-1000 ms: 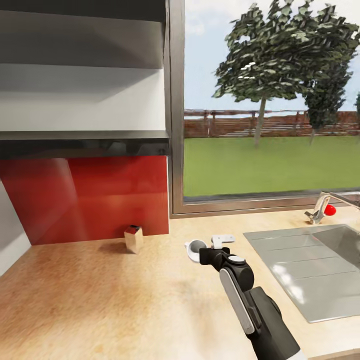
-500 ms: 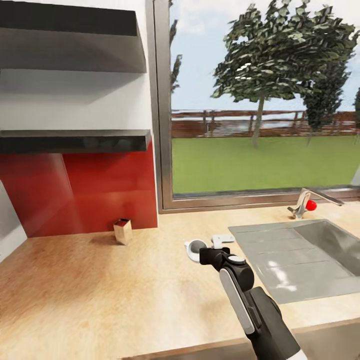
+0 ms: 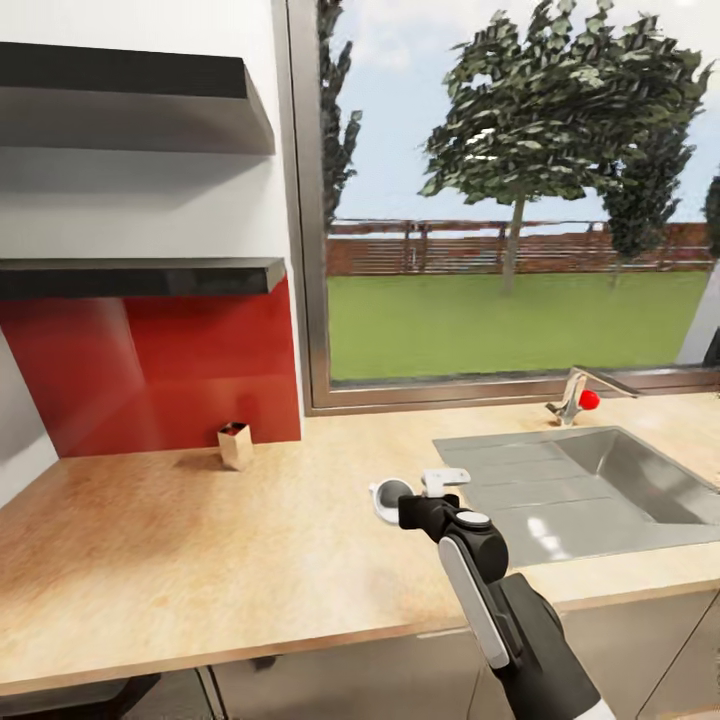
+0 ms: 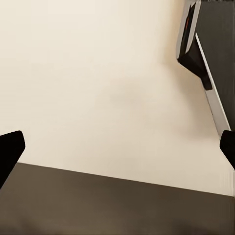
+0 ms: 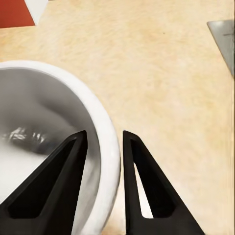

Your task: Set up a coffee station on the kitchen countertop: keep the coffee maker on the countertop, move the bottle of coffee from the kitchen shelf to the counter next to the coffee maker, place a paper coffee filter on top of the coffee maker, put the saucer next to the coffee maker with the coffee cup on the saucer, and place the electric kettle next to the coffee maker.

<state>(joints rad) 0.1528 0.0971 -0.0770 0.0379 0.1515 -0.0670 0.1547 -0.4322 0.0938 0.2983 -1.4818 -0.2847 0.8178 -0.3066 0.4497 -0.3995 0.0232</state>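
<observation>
My right gripper (image 3: 402, 507) is shut on the coffee cup (image 3: 389, 496), a small white cup held over the kitchen countertop (image 3: 200, 540) just left of the sink. In the right wrist view the two dark fingers (image 5: 58, 181) pinch the coffee cup's (image 5: 39, 112) rim, one inside and one outside. The right gripper (image 5: 104, 136) sits over light wood grain. The kitchen shelf (image 3: 140, 277) is a dark slab on the wall at the left, with nothing seen on it. My left gripper (image 4: 119, 147) is open, its tips far apart over a pale surface.
A steel sink (image 3: 580, 490) with a faucet and red knob (image 3: 588, 399) lies to the right. A small wooden block (image 3: 235, 444) stands by the red backsplash (image 3: 150, 370). A second dark shelf (image 3: 120, 75) hangs higher. Grey cabinet fronts (image 3: 330, 685) show below the counter's front edge.
The whole view has pulled back and shifted: the counter's front edge and cabinets now show and the shelves appear further left. The right arm keeps the cup in the same grip.
</observation>
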